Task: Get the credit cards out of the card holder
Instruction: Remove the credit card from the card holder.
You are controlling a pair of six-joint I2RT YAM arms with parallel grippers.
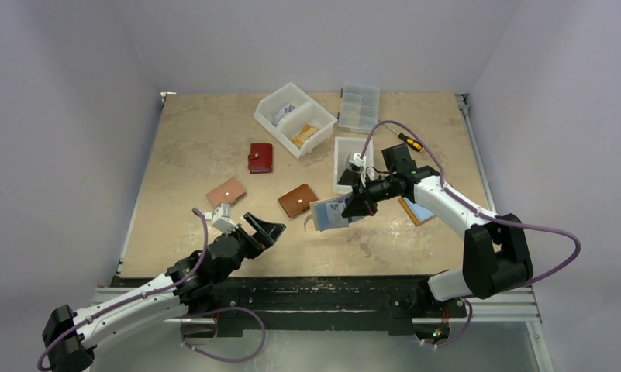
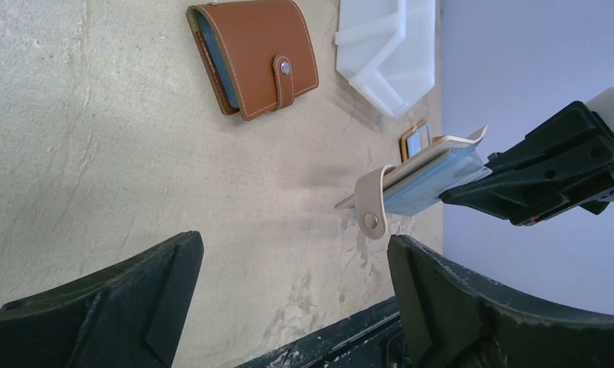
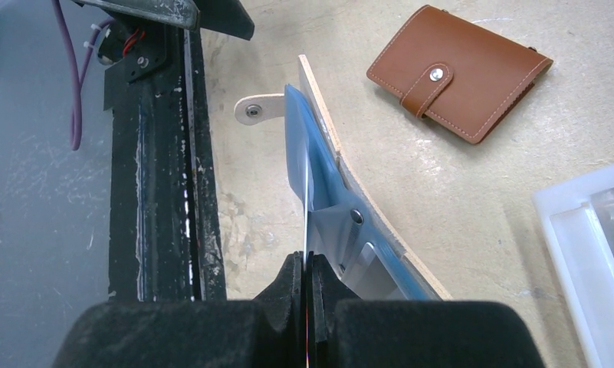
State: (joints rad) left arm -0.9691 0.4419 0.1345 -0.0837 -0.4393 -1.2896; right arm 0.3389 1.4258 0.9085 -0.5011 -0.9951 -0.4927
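Observation:
My right gripper (image 1: 359, 203) (image 3: 309, 264) is shut on a thin credit card (image 3: 307, 211), seen edge-on, that still sits in the light-blue sleeves of a beige card holder (image 1: 329, 215) (image 3: 326, 130). The holder is open and lifted off the table, its snap strap (image 2: 370, 208) hanging loose. My left gripper (image 1: 264, 229) (image 2: 296, 268) stands wide open just short of the holder, low over the table, with nothing between its fingers (image 2: 441, 299).
A closed brown card holder (image 1: 298, 200) (image 2: 254, 57) (image 3: 461, 69) lies beside the held one. A pink one (image 1: 226, 190) and a red one (image 1: 260, 157) lie farther left. White bins (image 1: 295, 118), a clear organiser (image 1: 359, 107), a white tray (image 1: 352, 155) and a screwdriver (image 1: 410, 142) stand behind.

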